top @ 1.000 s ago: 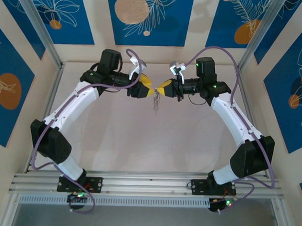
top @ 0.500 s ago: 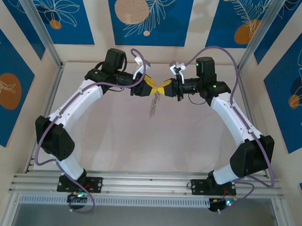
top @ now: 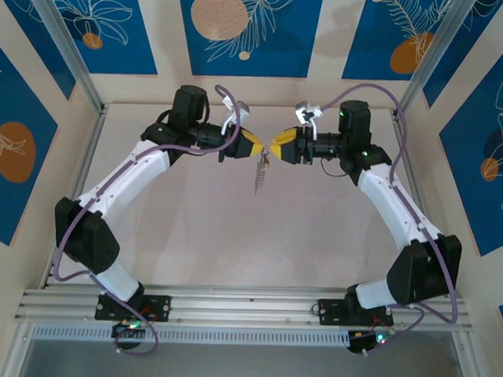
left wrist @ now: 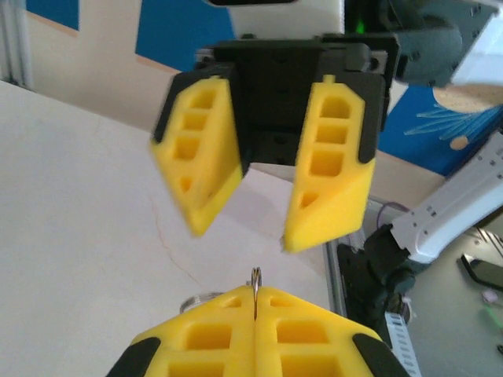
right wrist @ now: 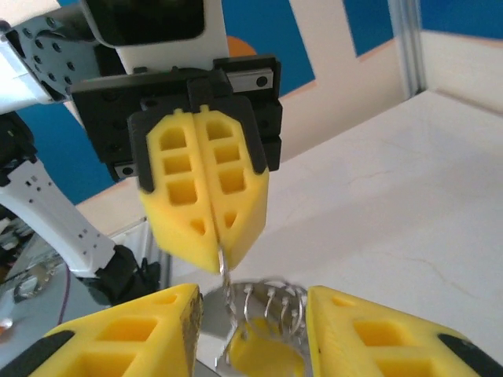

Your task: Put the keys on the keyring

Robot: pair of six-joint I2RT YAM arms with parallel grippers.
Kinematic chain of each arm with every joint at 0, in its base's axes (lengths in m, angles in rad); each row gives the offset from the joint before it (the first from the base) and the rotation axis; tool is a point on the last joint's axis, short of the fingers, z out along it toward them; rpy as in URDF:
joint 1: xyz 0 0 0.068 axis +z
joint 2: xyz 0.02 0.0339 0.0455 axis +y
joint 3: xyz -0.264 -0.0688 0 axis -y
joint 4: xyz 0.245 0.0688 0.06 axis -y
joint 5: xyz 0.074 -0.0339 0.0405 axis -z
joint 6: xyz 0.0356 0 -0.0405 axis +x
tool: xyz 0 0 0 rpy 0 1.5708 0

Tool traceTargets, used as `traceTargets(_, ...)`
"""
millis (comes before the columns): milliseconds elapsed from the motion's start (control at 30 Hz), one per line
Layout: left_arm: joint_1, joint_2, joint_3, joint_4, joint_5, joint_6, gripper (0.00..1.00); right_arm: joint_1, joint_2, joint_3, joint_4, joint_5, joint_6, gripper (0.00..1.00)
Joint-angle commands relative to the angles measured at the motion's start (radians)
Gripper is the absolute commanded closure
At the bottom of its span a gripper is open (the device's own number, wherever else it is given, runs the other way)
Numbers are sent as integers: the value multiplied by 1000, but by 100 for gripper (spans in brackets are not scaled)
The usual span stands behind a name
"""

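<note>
Pinches the keyring point(right wrist: 271, 302) by a thin edge in the closed left hand point(left wrist: 255, 297), dangling in mid-air above the surface point(top: 233, 238). Holds the right hand point(left wrist: 245, 234) open and empty, just opposite. Risks a twist or drop, given so slim a grip, if nudged by the right fingers.

Pale beige table point(top: 233, 229); blue wall panels point(top: 283, 48) with orange discs, white leaf drawings; aluminium rails point(top: 246, 309) at near edge.

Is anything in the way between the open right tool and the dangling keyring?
Nothing visible. The right tool, its fingers apart and empty, faces the keyring across open air. The keyring hangs from the shut tips of the left tool.
</note>
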Motion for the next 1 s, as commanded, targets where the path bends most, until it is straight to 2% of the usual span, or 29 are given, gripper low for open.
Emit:
traceTargets(0, -5, -67, -76, 259, -28, -153, 100, -27, -111, -121, 262, 39, 206, 58)
traceTargets(133, -13, -118, -190, 458, -83, -283, 100, 8, -224, -304, 408, 243, 297, 54)
traceTargets(233, -22, -145, -243, 532, -111, -328, 100, 70, -290, -401, 446, 418, 292, 52)
traceTargets(333, -27, -163, -268, 558, -124, -345, 100, 131, -330, -467, 479, 531, 261, 50)
traceTargets(567, -36, -182, -277, 559, -127, -345, 100, 198, -341, -477, 488, 595, 197, 49)
traceTargets(967, -50, -187, -270, 556, -124, -339, 100, 233, -284, -406, 492, 580, 166, 49)
